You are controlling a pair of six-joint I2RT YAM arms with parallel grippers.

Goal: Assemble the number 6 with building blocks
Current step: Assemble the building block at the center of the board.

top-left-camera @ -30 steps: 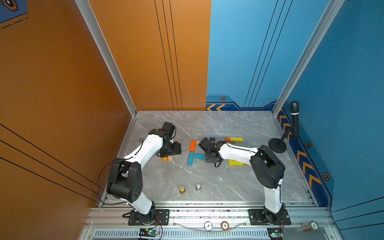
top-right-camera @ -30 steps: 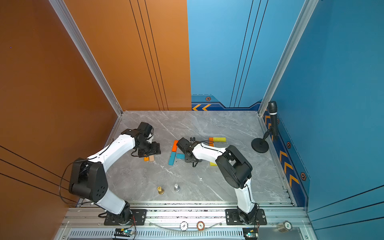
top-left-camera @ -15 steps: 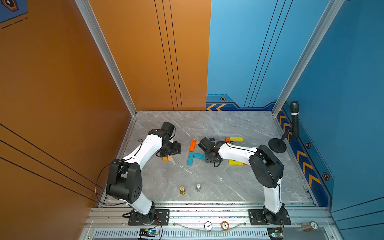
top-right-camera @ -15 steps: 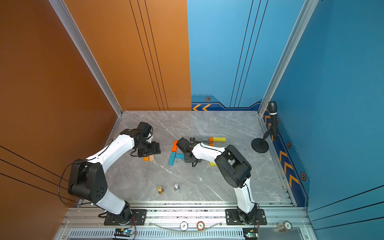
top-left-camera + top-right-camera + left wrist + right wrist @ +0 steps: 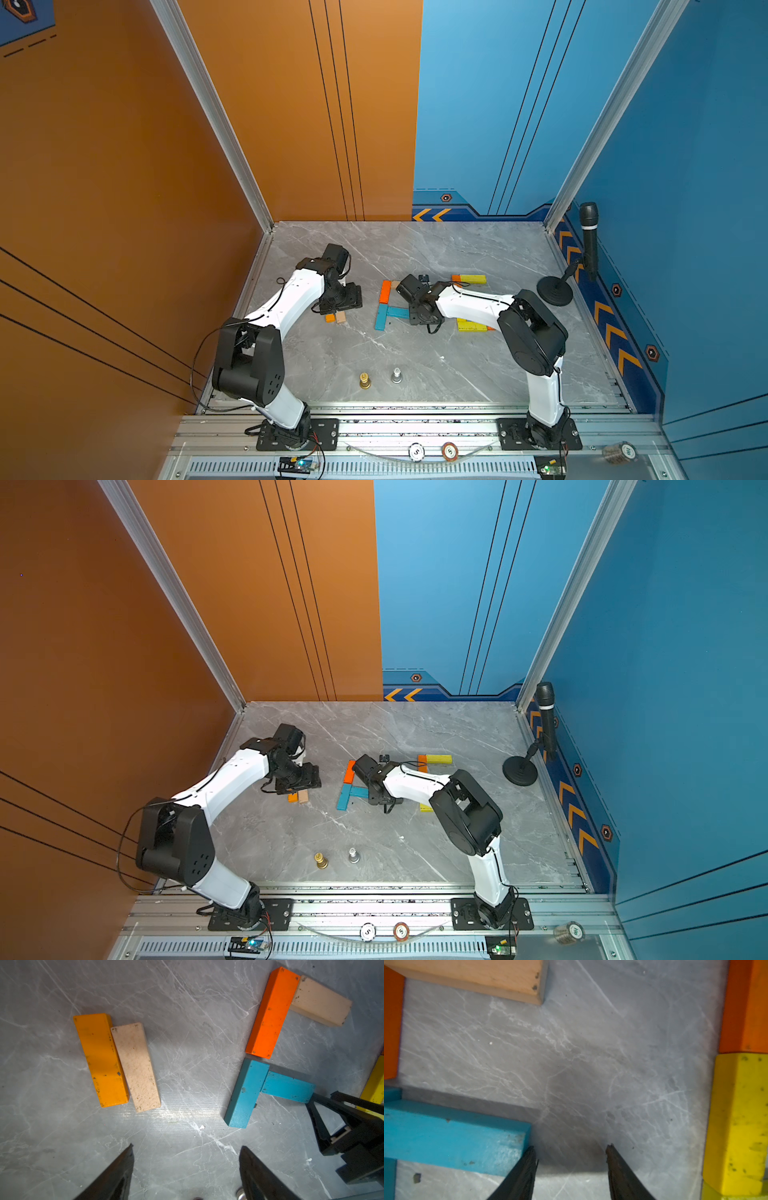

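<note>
Grey marble table (image 5: 415, 257) lies under me, orange wall to one side, blue to the other. My left gripper (image 5: 187, 1146) hangs with jaws apart and empty near the amber plank (image 5: 100, 1059) and tan plank (image 5: 136, 1066), which touch side by side. Next comes the started figure: orange plank (image 5: 270, 1014), upright teal plank (image 5: 246, 1093), teal bar (image 5: 288, 1086) branching off it. My right gripper (image 5: 571, 1147), jaws apart and empty, sits at that bar's free end. I judge it needs squaring gently, without shoving the upright. A yellow plank (image 5: 737, 1122) waits beyond.

tan block (image 5: 135, 1066): bare wood | table (image 5: 187, 1022): smooth veined stone
</note>
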